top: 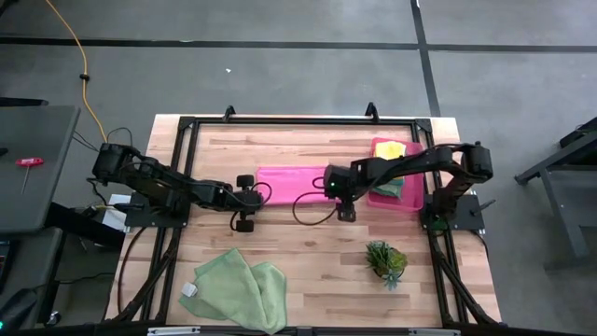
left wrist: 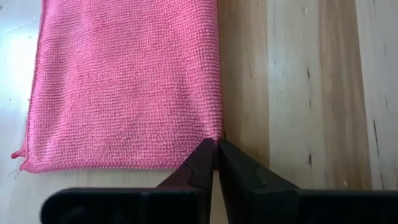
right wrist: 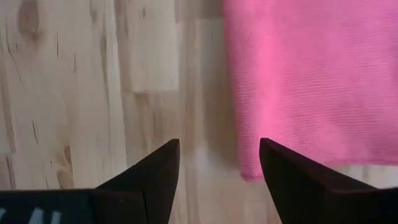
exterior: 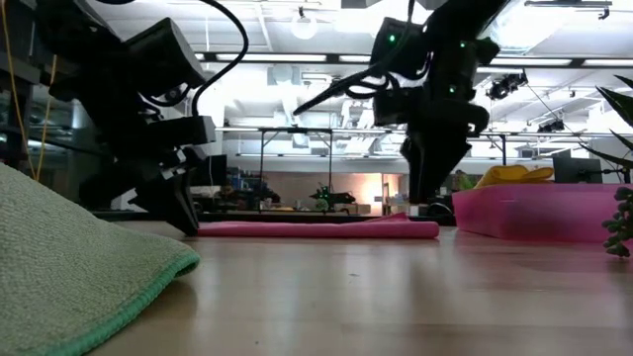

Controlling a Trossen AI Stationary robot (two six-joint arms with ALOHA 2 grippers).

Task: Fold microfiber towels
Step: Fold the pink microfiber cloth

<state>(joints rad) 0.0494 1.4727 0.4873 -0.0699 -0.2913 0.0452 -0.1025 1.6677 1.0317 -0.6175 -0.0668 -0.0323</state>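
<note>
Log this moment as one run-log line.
left gripper: shut on hot pink towel corner | right gripper: open at towel's other end | green towel: crumpled, waiting

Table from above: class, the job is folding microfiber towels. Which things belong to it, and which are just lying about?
Belong:
pink towel
green towels
yellow towel
left tool
right tool

Lying about:
pink tray
small plant

Left gripper (top: 246, 203) sits at the pink towel's (top: 289, 183) left end; right gripper (top: 341, 198) at its right end; green towels (top: 241, 288) lie rumpled near the front edge.
</note>
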